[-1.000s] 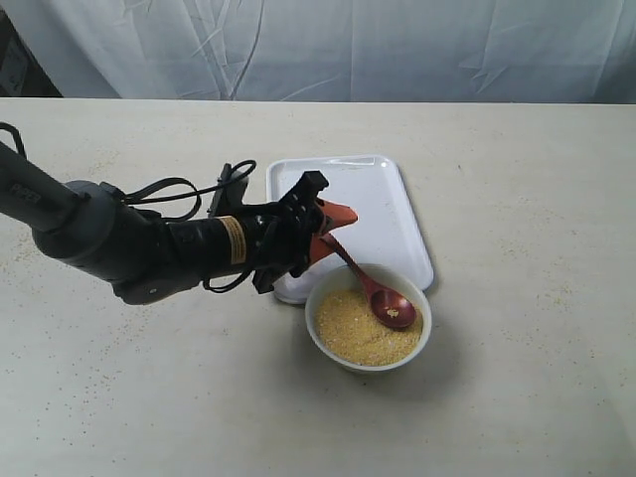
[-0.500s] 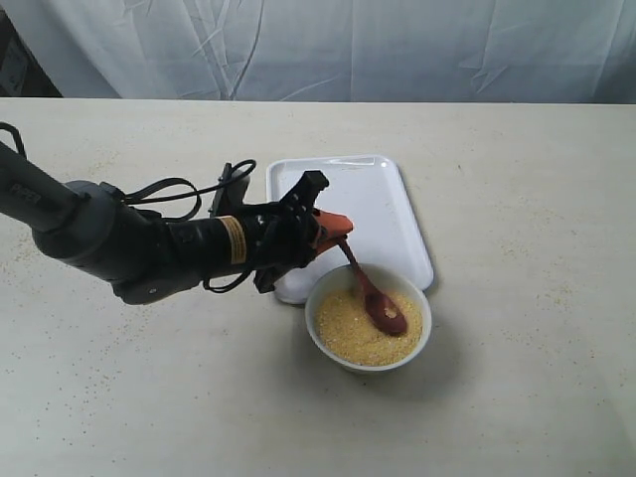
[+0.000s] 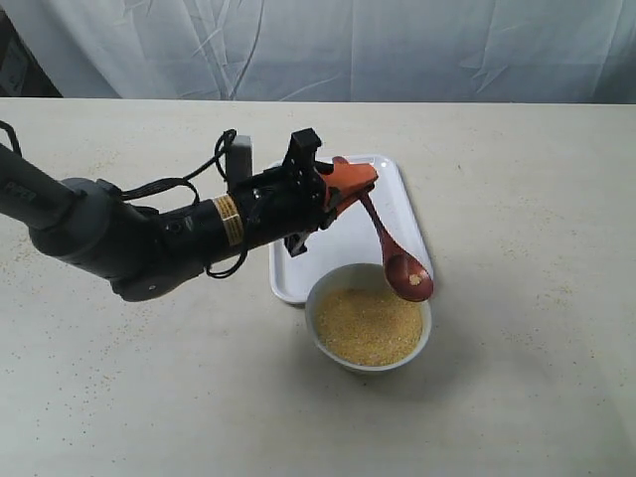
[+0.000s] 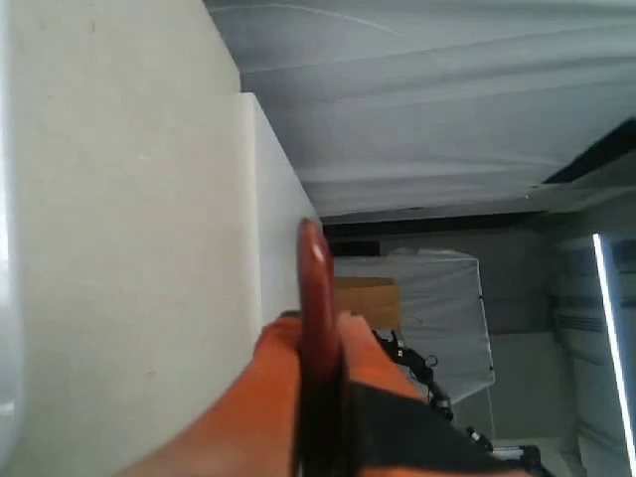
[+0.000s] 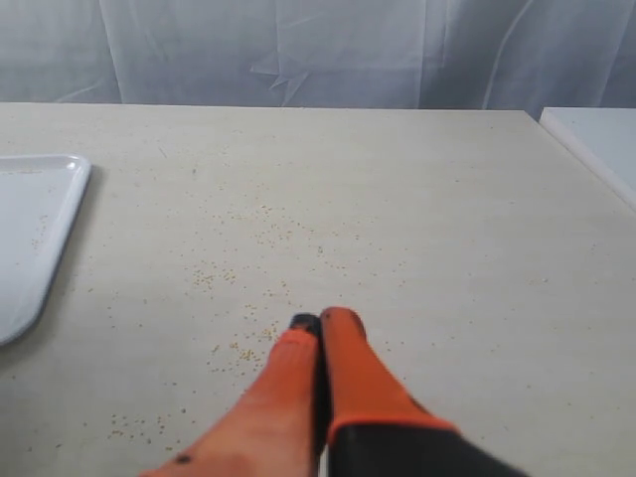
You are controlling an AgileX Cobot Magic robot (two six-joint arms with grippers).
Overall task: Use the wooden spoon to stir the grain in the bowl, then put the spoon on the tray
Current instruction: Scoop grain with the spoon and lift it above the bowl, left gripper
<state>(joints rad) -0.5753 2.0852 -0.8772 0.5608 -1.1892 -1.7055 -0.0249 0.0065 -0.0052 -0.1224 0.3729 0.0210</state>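
Note:
My left gripper (image 3: 350, 181) is shut on the handle of the dark reddish-brown wooden spoon (image 3: 396, 255), which hangs in the air over the tray's near edge. Its scoop, with a few grains in it, hovers just above the far rim of the cream-white bowl (image 3: 322, 343). The bowl holds yellow grain (image 3: 368, 326). The white tray (image 3: 383, 204) lies just behind the bowl. In the left wrist view the spoon (image 4: 316, 298) stands edge-on between the orange fingers (image 4: 266, 373). My right gripper (image 5: 320, 323) is shut with nothing in it, high over the bare table, well away from the tray.
Loose grains (image 5: 234, 278) lie scattered on the beige table in the right wrist view. A white curtain (image 3: 397, 45) hangs behind the table. The left arm's black cables (image 3: 179, 189) loop above its forearm.
The left gripper has lifted the spoon out of the grain and swung it up and toward the tray; the scoop now hangs clear above the bowl's rim.

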